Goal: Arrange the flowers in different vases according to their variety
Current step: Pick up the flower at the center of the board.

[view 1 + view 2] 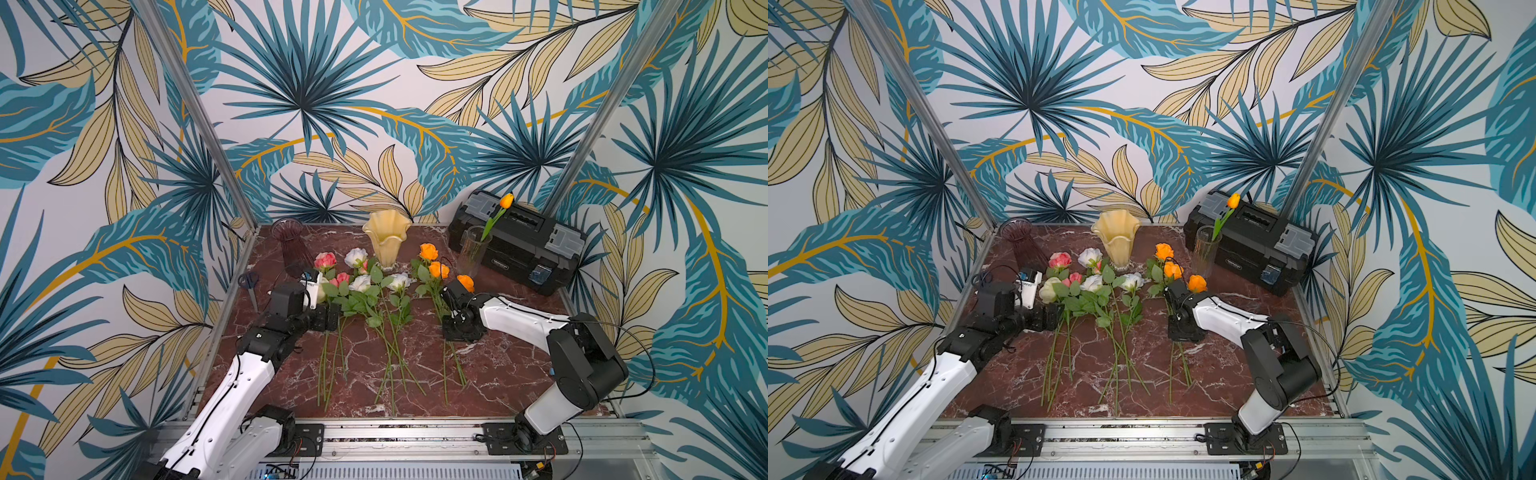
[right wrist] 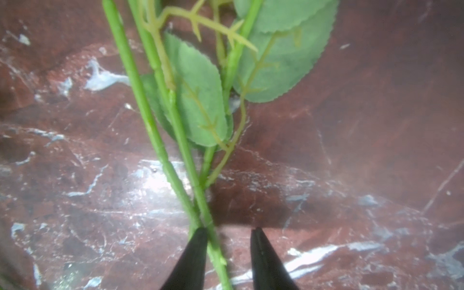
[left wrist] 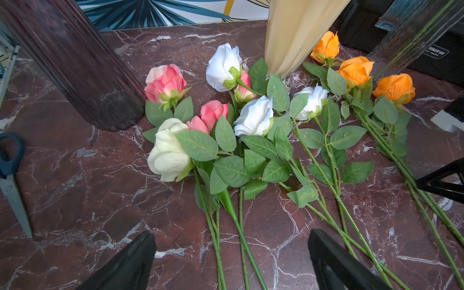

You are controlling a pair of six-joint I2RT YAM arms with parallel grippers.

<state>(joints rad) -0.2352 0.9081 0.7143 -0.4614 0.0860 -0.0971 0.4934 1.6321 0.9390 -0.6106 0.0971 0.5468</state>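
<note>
Toward the surface's (image 1: 519,332) right edge: right fingers (image 2: 190,263) apart astride a thin orange-rose stem (image 2: 216,251), likely light and springy. Left fingers (image 3: 130,263) are spread wide. Best grip: bare stem.

Cropped by the left wrist view's edge: purple vase (image 3: 75,62), cream vase (image 3: 296,32), clear vase (image 3: 411,37), scissors (image 3: 13,198); blurred in the right wrist view, heads out of frame: flower stems (image 2: 148,123).

Place: a robot lab booth.
Walls: leaf-print wallpaper (image 1: 299,104) is hanging between aluminium posts (image 1: 195,108).
Near edge: a slotted metal rail (image 1: 399,434) is carrying two arm bases (image 1: 523,436).
Far right: a black toolbox (image 1: 519,245) is sitting on the marble-look tabletop (image 1: 511,357).
</note>
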